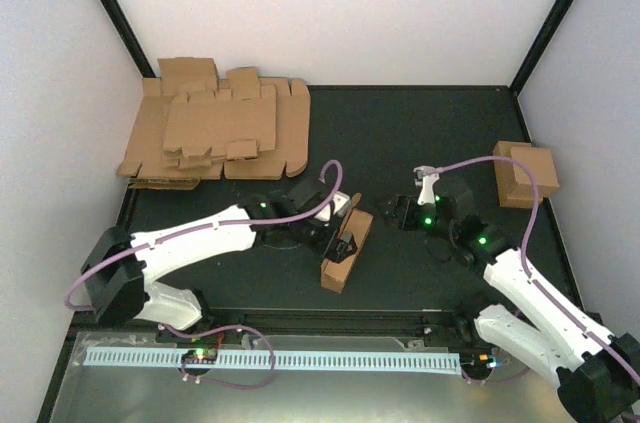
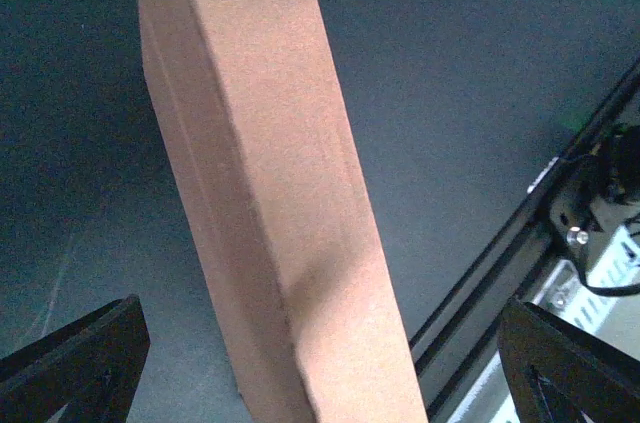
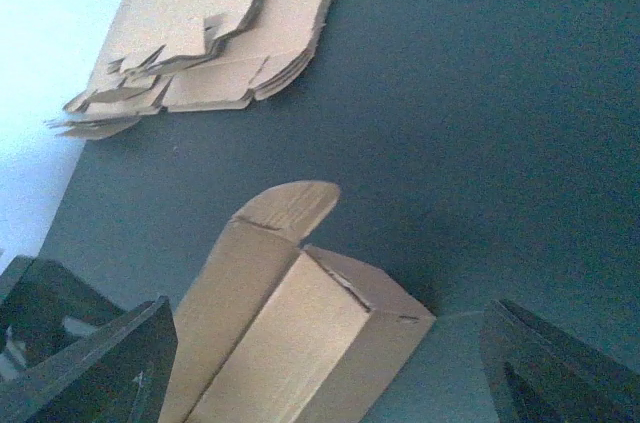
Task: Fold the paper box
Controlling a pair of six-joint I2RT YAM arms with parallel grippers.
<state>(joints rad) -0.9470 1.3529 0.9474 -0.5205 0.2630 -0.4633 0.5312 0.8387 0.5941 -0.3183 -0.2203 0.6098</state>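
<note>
The paper box [image 1: 347, 251] is a long, narrow brown cardboard box lying on the dark mat between the two arms. My left gripper [image 1: 345, 235] is right over it and open. In the left wrist view the box [image 2: 280, 193] runs up between the widely spread fingertips [image 2: 80, 363], with a gap on both sides. My right gripper [image 1: 392, 213] is open just to the right of the box, not touching it. In the right wrist view the box end [image 3: 300, 343] shows a rounded flap [image 3: 290, 208] sticking up.
A pile of flat cardboard blanks [image 1: 215, 128] lies at the back left, also in the right wrist view as the pile [image 3: 210, 33]. A folded brown box [image 1: 525, 174] sits at the right edge. A metal rail [image 1: 300, 358] runs along the near edge.
</note>
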